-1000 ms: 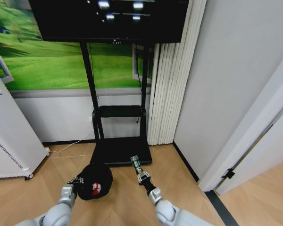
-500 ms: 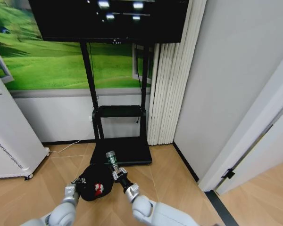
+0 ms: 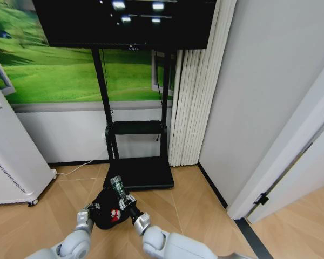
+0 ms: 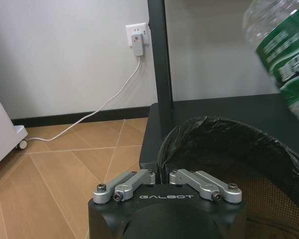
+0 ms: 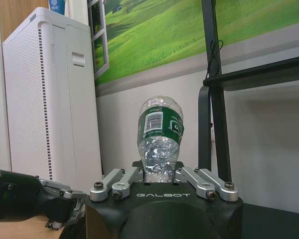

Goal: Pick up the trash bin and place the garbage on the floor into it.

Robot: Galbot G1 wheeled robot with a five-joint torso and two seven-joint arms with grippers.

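Right gripper point(image 5: 160, 174) is clamped on the clear plastic bottle point(image 5: 160, 134) with the green label, gripping its lower end so the bottle stands up out of the jaws; in the head view that gripper point(image 3: 124, 202) sits right over the near edge of the trash bin point(image 3: 105, 208), bottle point(image 3: 116, 185) tilted up above the opening. Left gripper point(image 4: 162, 180) is pinched on the bin's rim point(image 4: 214, 129), fingers closed over the black liner, steadying the bin on the wood floor point(image 3: 38, 221) beside the black base plate of the TV stand point(image 3: 137, 172). From the left wrist view the bottle point(image 4: 281, 55) hangs just above and past the far side of the bin mouth. One red-and-white piece of garbage point(image 3: 113, 216) is already lying inside the bin; can't tell whether a second one is in there too. So the step in hand looks like dropping the bottle in, likely the last or near-last item. Next move, as I read it: bring the bottle squarely over the mouth, tip it down, then open the jaws. Risk is a release while it's near the rim, where it could bounce out. White perforated appliance point(image 3: 11, 162) stands well off to the left, not in play.
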